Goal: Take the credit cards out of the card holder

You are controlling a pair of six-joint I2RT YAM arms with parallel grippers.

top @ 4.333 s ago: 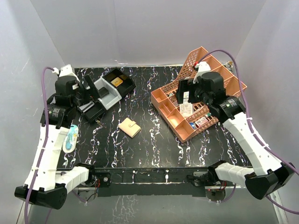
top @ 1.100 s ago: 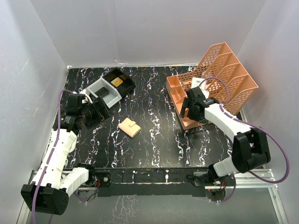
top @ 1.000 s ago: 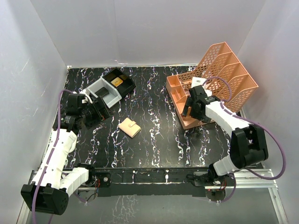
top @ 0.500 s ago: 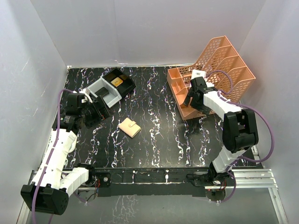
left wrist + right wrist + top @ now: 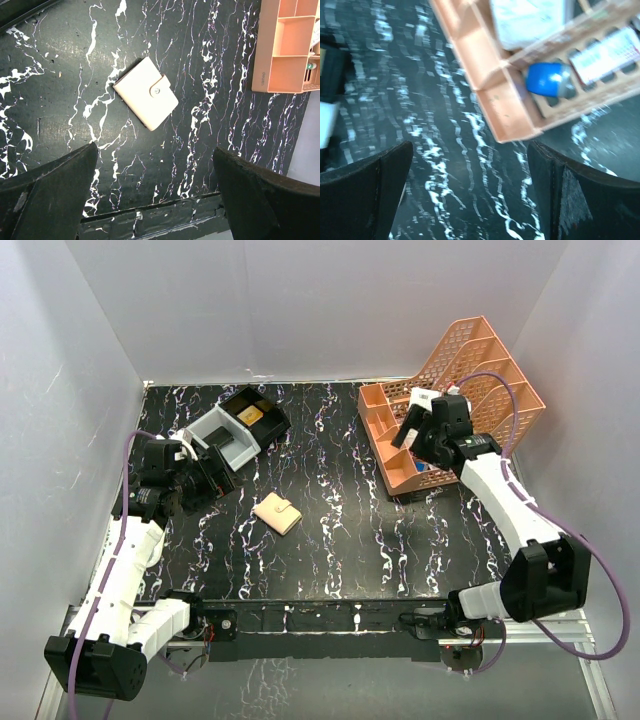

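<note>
The card holder is a small tan wallet lying shut on the black marbled table, its snap tab fastened; it also shows in the left wrist view. The credit cards are hidden inside it. My left gripper hovers open to the holder's left, slightly farther back, and well above the table, with nothing between its fingers. My right gripper is open too, raised over the front corner of the orange rack, far to the right of the holder.
The orange file rack stands at the back right with a blue-capped item and papers in its tray part. A black-and-grey tray sits at the back left; a flat gold piece lies in its black compartment.
The right gripper has come lower over the rack's front part. The rack has shifted a little to the back right. The left arm has come lower; the holder has not moved.
</note>
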